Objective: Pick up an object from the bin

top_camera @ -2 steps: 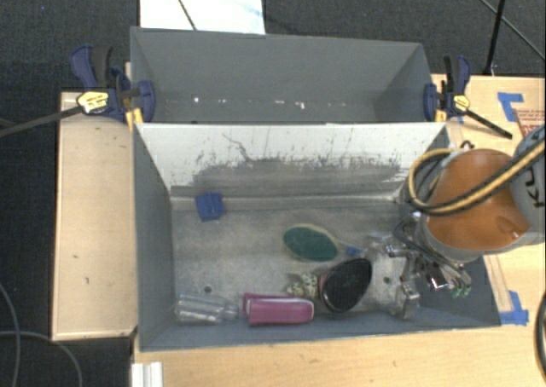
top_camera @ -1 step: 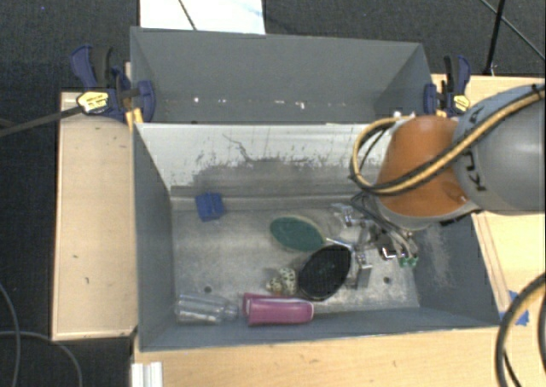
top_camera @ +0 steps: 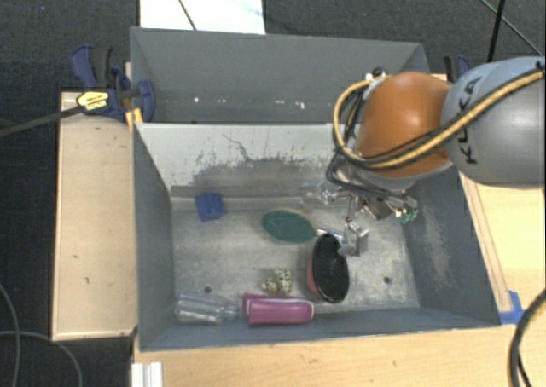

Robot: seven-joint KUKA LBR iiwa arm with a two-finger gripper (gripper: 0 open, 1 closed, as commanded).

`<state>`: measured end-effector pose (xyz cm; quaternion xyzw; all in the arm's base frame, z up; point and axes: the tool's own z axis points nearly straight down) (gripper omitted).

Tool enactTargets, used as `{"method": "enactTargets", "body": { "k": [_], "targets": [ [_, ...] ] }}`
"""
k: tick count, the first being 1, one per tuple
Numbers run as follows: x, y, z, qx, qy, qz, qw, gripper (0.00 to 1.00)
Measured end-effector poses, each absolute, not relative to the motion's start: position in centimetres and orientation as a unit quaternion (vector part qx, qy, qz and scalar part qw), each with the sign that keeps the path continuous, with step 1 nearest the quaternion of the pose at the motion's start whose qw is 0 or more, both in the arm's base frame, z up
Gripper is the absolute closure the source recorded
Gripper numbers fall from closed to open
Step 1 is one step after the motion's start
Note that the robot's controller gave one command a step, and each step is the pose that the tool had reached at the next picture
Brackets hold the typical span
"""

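Observation:
My gripper (top_camera: 351, 240) hangs low over the right half of the bin floor, under the orange wrist cover. Its metal fingers reach down to the upper edge of a black oval brush with a red rim (top_camera: 329, 268), which lies just below them. A flat green oval thing (top_camera: 287, 226) lies to the gripper's left, a short gap away. I see nothing between the fingers.
A magenta cylinder (top_camera: 278, 309) lies along the bin's near wall, with a clear plastic piece (top_camera: 205, 309) to its left and a small speckled die (top_camera: 278, 282) above it. A blue block (top_camera: 210, 205) sits at the far left of the floor.

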<state>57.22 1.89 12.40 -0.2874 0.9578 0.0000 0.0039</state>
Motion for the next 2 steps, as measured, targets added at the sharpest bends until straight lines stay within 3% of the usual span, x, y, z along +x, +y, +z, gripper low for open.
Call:
{"method": "enactTargets", "body": {
  "k": [2],
  "targets": [
    [52.2,0.0,7.7,-0.340,0.940,0.000,0.000,0.00]
  ]
}}
